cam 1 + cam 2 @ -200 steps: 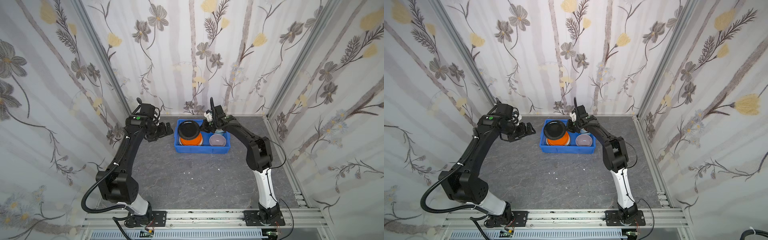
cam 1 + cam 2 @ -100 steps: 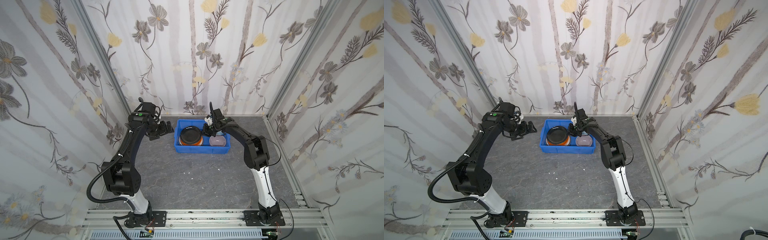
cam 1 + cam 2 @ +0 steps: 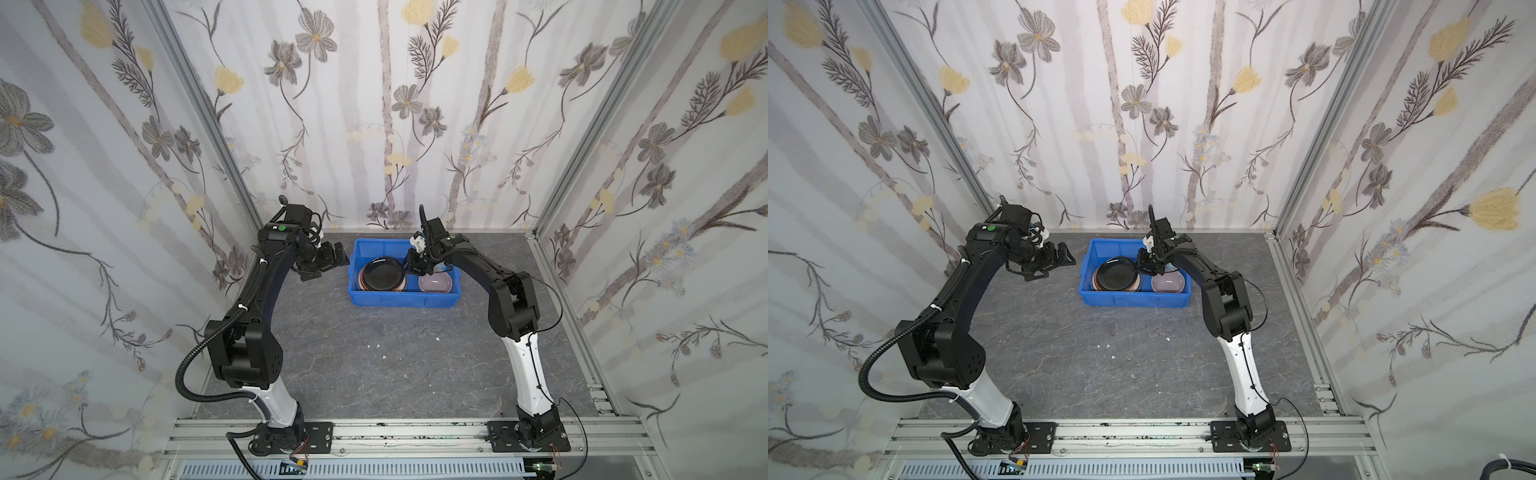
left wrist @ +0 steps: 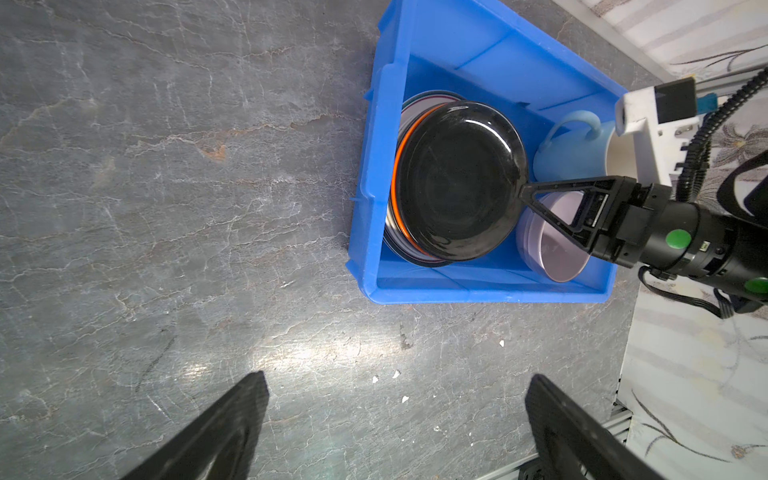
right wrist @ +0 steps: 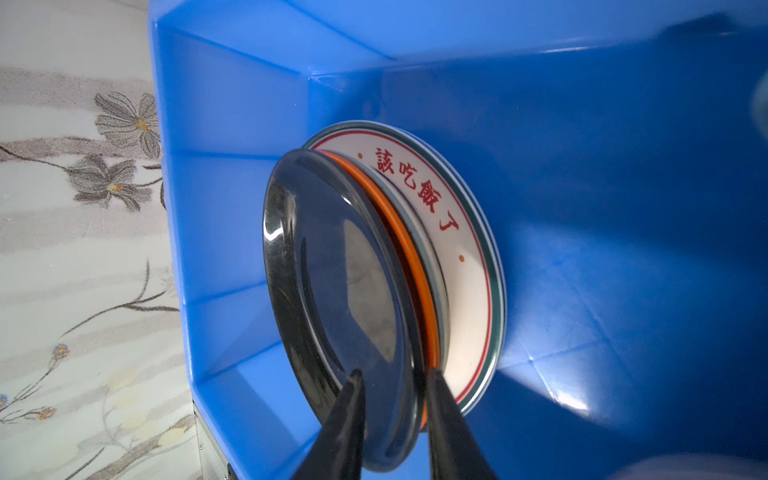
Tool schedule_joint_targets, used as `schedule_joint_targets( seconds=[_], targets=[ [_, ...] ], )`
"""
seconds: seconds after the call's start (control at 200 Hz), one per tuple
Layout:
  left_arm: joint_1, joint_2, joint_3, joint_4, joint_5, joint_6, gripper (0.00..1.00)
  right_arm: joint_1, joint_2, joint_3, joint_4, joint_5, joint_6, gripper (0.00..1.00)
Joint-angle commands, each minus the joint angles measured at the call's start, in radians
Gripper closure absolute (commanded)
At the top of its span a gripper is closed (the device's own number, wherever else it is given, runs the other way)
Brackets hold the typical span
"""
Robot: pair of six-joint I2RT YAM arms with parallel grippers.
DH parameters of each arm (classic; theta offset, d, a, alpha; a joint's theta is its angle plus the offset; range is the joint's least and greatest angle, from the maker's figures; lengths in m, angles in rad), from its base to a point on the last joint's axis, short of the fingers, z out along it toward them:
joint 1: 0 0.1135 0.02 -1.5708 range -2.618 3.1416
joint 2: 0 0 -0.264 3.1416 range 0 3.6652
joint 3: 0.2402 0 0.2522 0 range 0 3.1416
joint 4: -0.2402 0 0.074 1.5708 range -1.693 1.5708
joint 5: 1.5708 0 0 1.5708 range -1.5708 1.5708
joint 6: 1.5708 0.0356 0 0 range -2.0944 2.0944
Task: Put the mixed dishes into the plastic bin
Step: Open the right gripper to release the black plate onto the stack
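Note:
The blue plastic bin [image 3: 399, 300] [image 3: 1133, 300] stands at the back of the table. In it a glossy black plate [image 3: 382, 274] [image 4: 457, 178] [image 5: 332, 270] tops a stack with an orange plate [image 5: 409, 249] and a white lettered plate [image 5: 465, 270]. A lilac bowl [image 3: 435, 284] [image 4: 548, 249] and a light blue mug [image 4: 569, 153] sit beside the stack. My right gripper [image 3: 409, 268] [image 5: 392, 374] straddles the black plate's rim, jaws slightly parted. My left gripper [image 3: 332, 259] [image 4: 395, 376] hovers wide open and empty, left of the bin.
Small white crumbs [image 4: 395, 374] dot the grey stone-patterned tabletop [image 3: 374, 365]. Floral walls enclose the cell on three sides, close behind the bin. An aluminium rail [image 3: 395, 432] runs along the front edge by the arm bases.
The black plate has come down from a raised tilt onto the stack in the bin. The right jaws have loosened around its rim. The left arm has moved slightly forward.

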Motion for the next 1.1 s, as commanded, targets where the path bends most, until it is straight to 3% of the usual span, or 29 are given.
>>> schedule_joint_targets(
  seconds=[0.0,0.155,1.099],
  targets=[
    [0.002,-0.008,-0.007,0.003,0.011,0.006,0.00,-0.002,-0.020,0.007,-0.004,0.013,-0.024,0.70],
    [0.002,-0.029,-0.033,0.011,0.014,0.004,0.00,-0.002,-0.029,0.007,-0.019,0.034,-0.034,0.62],
    [0.008,-0.191,-0.188,0.012,-0.021,-0.002,0.00,0.052,0.028,0.007,0.044,0.010,0.005,0.60]
  ],
)
